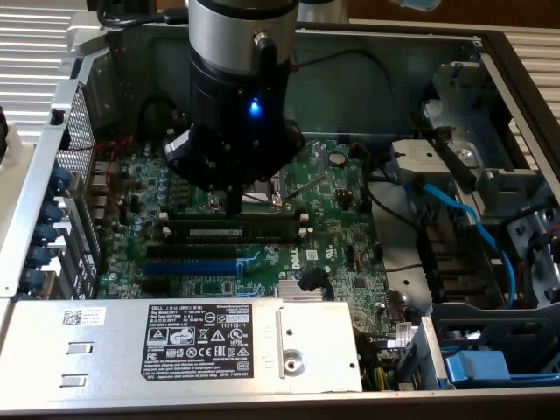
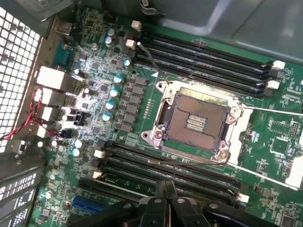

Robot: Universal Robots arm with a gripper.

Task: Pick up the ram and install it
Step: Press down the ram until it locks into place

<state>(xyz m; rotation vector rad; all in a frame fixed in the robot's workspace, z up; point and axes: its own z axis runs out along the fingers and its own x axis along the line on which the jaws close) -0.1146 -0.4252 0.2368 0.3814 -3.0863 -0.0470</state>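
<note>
The gripper (image 1: 234,203) is seen lowered over the motherboard (image 1: 337,254) inside the open computer case (image 1: 490,52), its fingers fully closed with nothing visibly held between them. In the wrist view the closed fingertips (image 2: 166,189) are pressed together above the memory slots (image 2: 189,172). The ram (image 1: 229,231) is found lying in a slot just at 6 o'clock of the gripper in the exterior view, its pale label visible. Much of the board at 12 o'clock is hidden behind the arm. The processor socket (image 2: 199,120) is seen open. The power supply (image 1: 175,346) is cut off at 6 o'clock.
</note>
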